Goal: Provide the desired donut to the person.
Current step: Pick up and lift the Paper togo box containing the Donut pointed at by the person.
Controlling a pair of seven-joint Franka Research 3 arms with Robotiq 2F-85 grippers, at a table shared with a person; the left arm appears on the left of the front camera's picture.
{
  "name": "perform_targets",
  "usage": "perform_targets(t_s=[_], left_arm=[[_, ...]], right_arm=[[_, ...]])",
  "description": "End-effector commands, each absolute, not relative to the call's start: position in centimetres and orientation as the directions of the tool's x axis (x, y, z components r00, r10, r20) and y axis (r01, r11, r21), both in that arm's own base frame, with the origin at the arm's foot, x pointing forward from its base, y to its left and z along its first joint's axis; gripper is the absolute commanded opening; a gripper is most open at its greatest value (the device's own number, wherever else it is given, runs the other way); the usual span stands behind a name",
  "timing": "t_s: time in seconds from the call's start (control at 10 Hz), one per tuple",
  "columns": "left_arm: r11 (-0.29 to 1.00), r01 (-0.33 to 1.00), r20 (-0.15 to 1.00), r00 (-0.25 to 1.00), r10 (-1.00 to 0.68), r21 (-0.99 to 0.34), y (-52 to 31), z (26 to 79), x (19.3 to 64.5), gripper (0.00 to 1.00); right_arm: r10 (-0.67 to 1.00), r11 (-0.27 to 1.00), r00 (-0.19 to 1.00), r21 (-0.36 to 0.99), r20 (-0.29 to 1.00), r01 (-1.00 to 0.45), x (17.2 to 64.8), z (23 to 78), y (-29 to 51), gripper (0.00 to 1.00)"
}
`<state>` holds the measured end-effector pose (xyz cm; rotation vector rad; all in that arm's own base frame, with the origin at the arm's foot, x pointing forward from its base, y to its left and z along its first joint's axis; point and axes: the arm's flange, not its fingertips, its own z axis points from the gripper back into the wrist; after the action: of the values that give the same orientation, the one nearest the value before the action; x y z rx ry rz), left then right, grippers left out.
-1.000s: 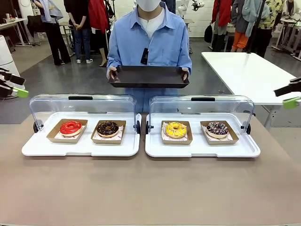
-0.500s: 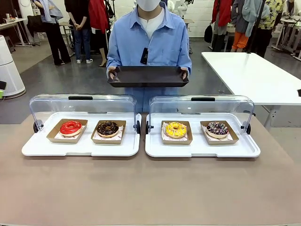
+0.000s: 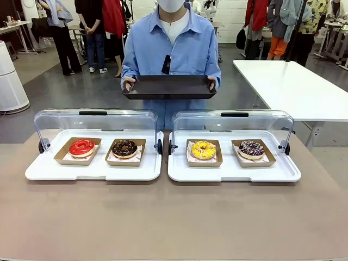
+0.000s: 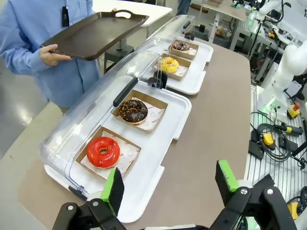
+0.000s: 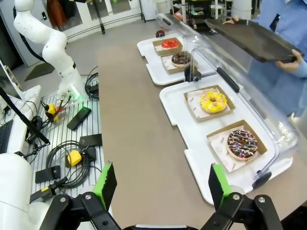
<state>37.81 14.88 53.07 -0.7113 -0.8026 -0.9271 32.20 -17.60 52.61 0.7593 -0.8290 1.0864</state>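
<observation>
Across the bench (image 3: 163,217) from you, the person (image 3: 171,51) holds an empty dark tray (image 3: 169,87) level in both hands. Neither hand points, so you cannot yet tell which donut is wanted. What changed in the last second is on your side: the green pads of both arms stood at the outer edges of the front view then, and both have since drawn back to the sides. The left gripper (image 4: 169,184) is released, its pads spread wide with nothing between them, looking down the bench from its left end. The right gripper (image 5: 160,184) is likewise spread and empty at the right end. You can take that as a waiting pose, so the pick has not begun. All four donuts sit in brown card boats (image 3: 65,155) on two white trays (image 3: 38,173), with the clear covers (image 3: 95,122) rolled back. From your left they are a glossy red donut (image 3: 81,147), a chocolate donut (image 3: 124,148), a yellow donut (image 3: 203,149) with a bumpy topping, and a sprinkled donut (image 3: 251,148) in dark icing. Each looks soft and sticky, so you would probably do better to grip the card boat.
</observation>
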Motion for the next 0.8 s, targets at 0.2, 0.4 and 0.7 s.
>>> perform_targets(t_s=[0.2, 0.4, 0.7], left_arm=[[0.424, 0.887, 0.838, 0.366, -0.406, -0.182, 14.88, 53.07, 37.81, 1.0], [0.424, 0.887, 0.838, 0.366, -0.406, -0.182, 14.88, 53.07, 37.81, 1.0], [0.424, 0.887, 0.838, 0.366, -0.406, -0.182, 14.88, 53.07, 37.81, 1.0]], right_arm=[[0.439, 0.287, 0.242, 0.12, 0.865, -0.951, 32.2, 52.61, -17.6, 1.0], [0.439, 0.287, 0.242, 0.12, 0.865, -0.951, 32.2, 52.61, -17.6, 1.0], [0.439, 0.287, 0.242, 0.12, 0.865, -0.951, 32.2, 52.61, -17.6, 1.0]])
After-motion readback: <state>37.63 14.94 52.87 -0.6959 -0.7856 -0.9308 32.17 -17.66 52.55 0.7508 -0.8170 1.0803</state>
